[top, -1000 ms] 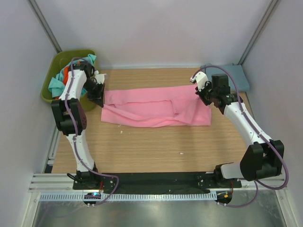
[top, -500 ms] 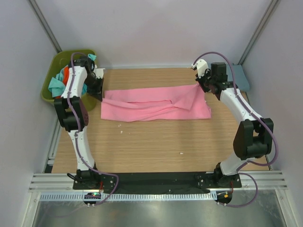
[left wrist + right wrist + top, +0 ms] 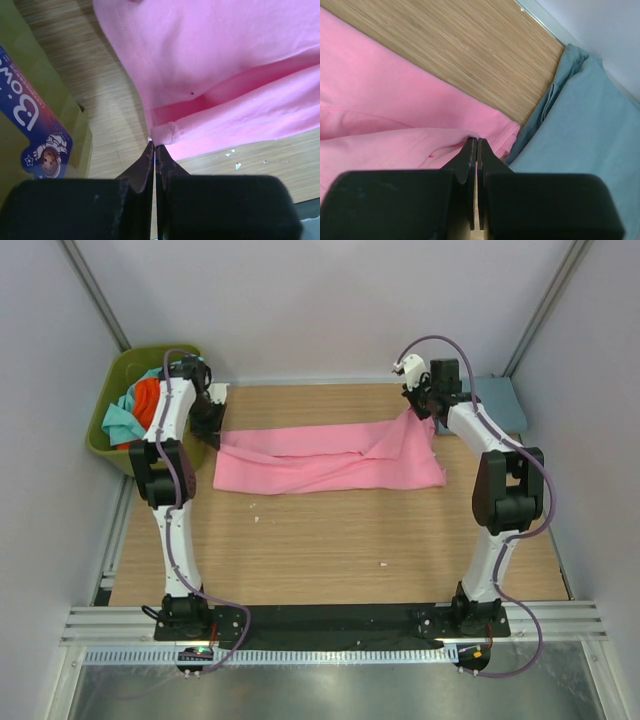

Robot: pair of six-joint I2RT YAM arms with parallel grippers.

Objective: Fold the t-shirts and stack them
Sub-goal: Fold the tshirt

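Note:
The pink t-shirt [image 3: 320,460] lies stretched left to right across the far half of the table. My left gripper [image 3: 212,425] is shut on its left edge [image 3: 165,132], beside the bin. My right gripper [image 3: 418,410] is shut on its far right corner [image 3: 465,134] and lifts it a little. The dusty blue-grey t-shirt [image 3: 495,398] lies folded at the far right, also seen in the right wrist view [image 3: 585,115]. The orange t-shirt [image 3: 148,400] and the teal t-shirt [image 3: 120,420] sit bunched in the bin.
The olive-green bin [image 3: 112,380] stands off the table's far left corner; its labelled wall [image 3: 30,115] is close to my left fingers. White crumbs [image 3: 384,564] dot the wood. Grey walls enclose the table [image 3: 330,540].
Both grippers have moved toward the back of the table with the pink t-shirt's ends, pulling its near edge back and straightening the cloth.

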